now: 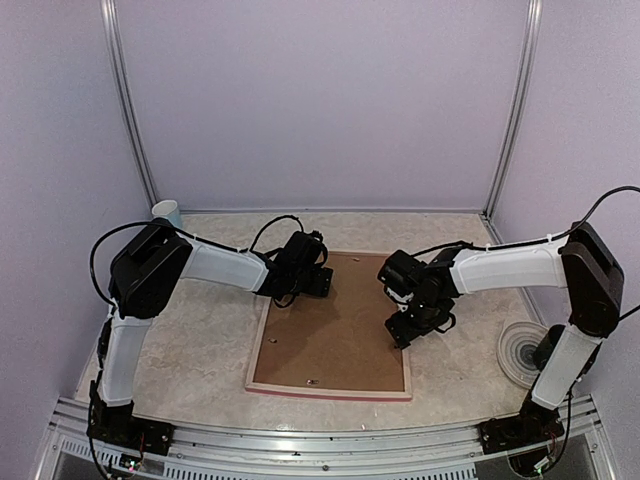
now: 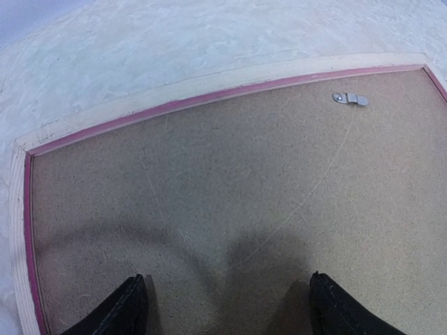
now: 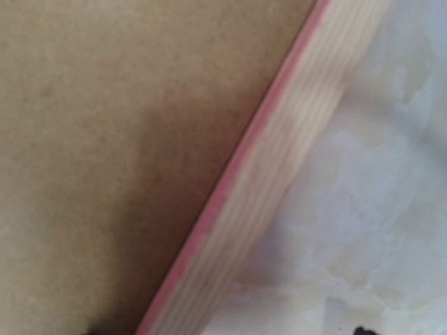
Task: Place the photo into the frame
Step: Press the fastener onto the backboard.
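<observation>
**Frame** (image 1: 330,391): lies face down on the bench (image 1: 200,350) beneath both grippers. The pale wood back faces up, and pink shows only as a thin line along the inner edge and on the near rail's outer side. Face down is the position for loading from behind.

**Backing board** (image 1: 330,335): brown, set inside the rails and filling the opening. A small metal tab (image 2: 349,98) lies on it ahead of the left gripper, close to the far rail.

**Photo**: not visible in any view. If it is already in the frame, it is under the board directly below the grippers; this cannot be told.

**Left gripper** (image 1: 318,284): fingers (image 2: 129,307) well apart with nothing between them, poised just above the board near the frame's far left corner. Likely there to press the board down or to work the tab.

**Right gripper** (image 1: 403,330): fingers apart and low over the frame's right rail, which runs between the tips in the blurred wrist view. Nothing appears clamped, and contact cannot be told. Judged to be steadying or aligning that side
</observation>
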You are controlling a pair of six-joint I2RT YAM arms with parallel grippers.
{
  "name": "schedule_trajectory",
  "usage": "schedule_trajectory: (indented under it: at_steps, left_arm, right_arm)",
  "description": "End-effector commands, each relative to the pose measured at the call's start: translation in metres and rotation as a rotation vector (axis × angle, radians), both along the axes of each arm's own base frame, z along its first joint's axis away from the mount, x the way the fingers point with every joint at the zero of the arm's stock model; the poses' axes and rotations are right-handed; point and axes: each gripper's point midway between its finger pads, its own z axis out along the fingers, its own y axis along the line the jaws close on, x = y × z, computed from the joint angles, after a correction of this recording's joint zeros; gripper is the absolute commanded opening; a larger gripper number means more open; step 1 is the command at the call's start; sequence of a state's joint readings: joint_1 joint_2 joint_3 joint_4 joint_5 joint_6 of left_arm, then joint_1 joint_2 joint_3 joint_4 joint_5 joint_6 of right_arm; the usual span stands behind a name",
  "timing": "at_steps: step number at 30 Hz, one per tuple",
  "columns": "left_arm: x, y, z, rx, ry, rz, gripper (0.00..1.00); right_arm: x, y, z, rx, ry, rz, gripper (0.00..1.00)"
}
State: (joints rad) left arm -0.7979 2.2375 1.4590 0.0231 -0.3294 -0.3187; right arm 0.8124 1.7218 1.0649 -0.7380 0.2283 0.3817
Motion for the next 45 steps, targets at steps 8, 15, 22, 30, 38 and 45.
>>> schedule_trajectory:
  at_steps: [8,15,22,30,38,45]
  left_arm:
    - [-0.030,0.028,-0.065,0.092,0.192,0.005,0.78]
    - [-0.030,0.028,-0.066,0.091,0.193,0.006,0.79]
    - [-0.029,0.029,-0.064,0.070,0.191,0.006,0.79]
    - [-0.028,0.027,-0.058,0.033,0.185,0.002,0.80]
    - [-0.022,0.023,-0.006,-0.003,0.101,0.011,0.88]
    - [-0.020,0.027,0.044,-0.045,0.048,0.034,0.90]
  right_arm:
    - [-0.032,-0.011,-0.016,-0.074,0.125,0.060,0.79]
    - [-0.009,0.001,0.000,0.015,0.053,0.012,0.81]
    - [0.028,0.006,0.030,0.163,-0.052,-0.095,0.83]
    - [0.042,0.005,0.037,0.308,-0.092,-0.176,0.83]
    - [0.041,0.002,0.021,0.362,-0.070,-0.193,0.81]
    - [0.042,0.003,0.013,0.384,-0.070,-0.195,0.80]
